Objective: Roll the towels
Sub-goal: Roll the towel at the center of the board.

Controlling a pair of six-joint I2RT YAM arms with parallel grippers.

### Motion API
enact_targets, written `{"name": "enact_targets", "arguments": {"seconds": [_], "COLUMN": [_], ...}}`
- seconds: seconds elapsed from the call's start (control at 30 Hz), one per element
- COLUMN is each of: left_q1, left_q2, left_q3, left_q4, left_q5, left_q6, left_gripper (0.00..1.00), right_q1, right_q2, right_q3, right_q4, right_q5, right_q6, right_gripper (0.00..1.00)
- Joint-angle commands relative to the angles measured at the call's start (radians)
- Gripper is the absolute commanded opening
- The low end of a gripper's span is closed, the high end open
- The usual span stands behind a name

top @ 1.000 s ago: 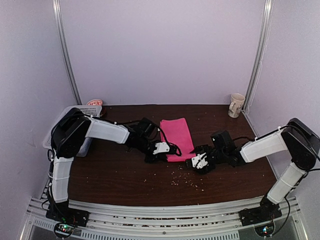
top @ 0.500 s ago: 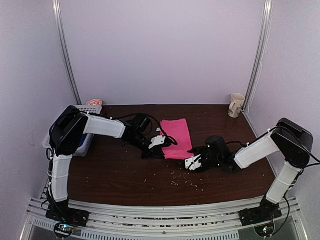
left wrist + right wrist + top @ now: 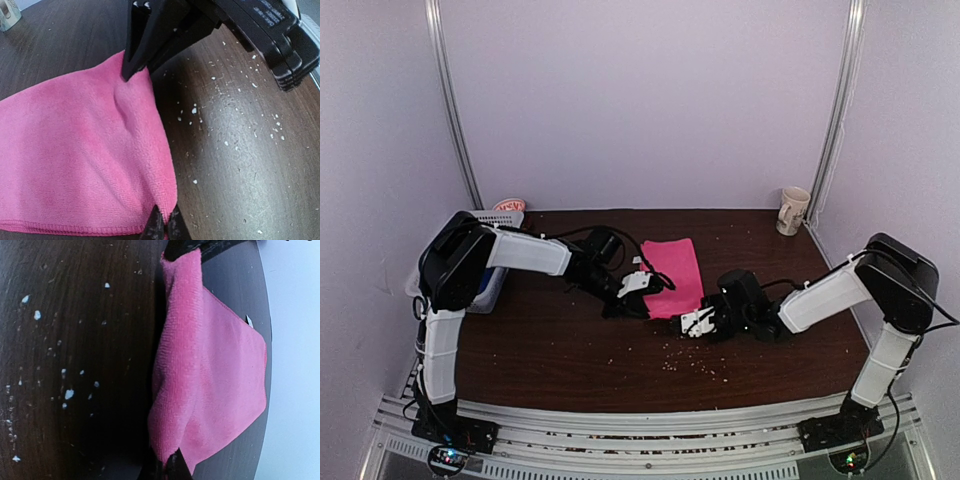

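My left gripper [image 3: 162, 227] and right gripper [image 3: 165, 467] each pinch a near corner of the pink towel [image 3: 675, 270] lying flat mid-way across the table [image 3: 560, 350], so I should lift both together, level, and curl the edge over tightly for a straight roll.

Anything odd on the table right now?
Pale crumbs lie scattered on the table just in front of the pink towel. Its near edge puckers where the left gripper and right gripper pinch its corners.
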Motion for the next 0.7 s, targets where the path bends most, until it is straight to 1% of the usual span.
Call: {"name": "enact_targets", "arguments": {"seconds": [0.0, 0.03, 0.07, 0.1, 0.2, 0.27, 0.3, 0.37, 0.4, 0.43, 0.5, 0.67], "left_q1": [0.009, 0.008, 0.009, 0.008, 0.008, 0.002, -0.003, -0.02, -0.037, -0.05, -0.072, -0.106], "left_q2": [-0.042, -0.05, -0.063, -0.082, -0.167, -0.239, -0.273, -0.329, -0.362, -0.378, -0.391, -0.371], "left_q3": [-0.01, -0.02, -0.045, -0.069, -0.169, -0.243, -0.279, -0.336, -0.363, -0.389, -0.426, -0.467], "left_q4": [-0.02, -0.015, -0.004, 0.013, 0.101, 0.172, 0.209, 0.267, 0.295, 0.325, 0.374, 0.442], "left_q5": [0.015, 0.016, 0.012, 0.01, -0.005, -0.023, -0.037, -0.077, -0.103, -0.131, -0.182, -0.256], "left_q6": [-0.004, -0.01, -0.021, -0.032, -0.074, -0.101, -0.116, -0.135, -0.147, -0.153, -0.162, -0.18], "left_gripper": [0.0, 0.06, 0.16, 0.24, 0.44, 0.5, 0.56, 0.63, 0.68, 0.7, 0.71, 0.75], "right_q1": [0.0, -0.001, -0.003, -0.004, -0.016, -0.016, -0.016, -0.018, -0.018, -0.02, -0.024, -0.056], "right_q2": [-0.02, -0.027, -0.038, -0.047, -0.083, -0.1, -0.103, -0.1, -0.096, -0.092, -0.078, -0.019], "right_q3": [0.074, 0.085, 0.098, 0.112, 0.139, 0.158, 0.169, 0.198, 0.21, 0.221, 0.246, 0.316], "right_q4": [-0.178, -0.216, -0.26, -0.305, -0.429, -0.51, -0.549, -0.62, -0.653, -0.679, -0.721, -0.83], "right_q5": [-0.059, -0.08, -0.104, -0.127, -0.198, -0.226, -0.236, -0.259, -0.271, -0.282, -0.299, -0.355], "right_q6": [0.051, 0.054, 0.056, 0.061, 0.079, 0.083, 0.092, 0.114, 0.123, 0.132, 0.15, 0.196], "right_gripper": [0.0, 0.0, 0.0, 0.0, 0.0, 0.0, 0.0, 0.0, 0.0, 0.0, 0.0, 0.0]}}
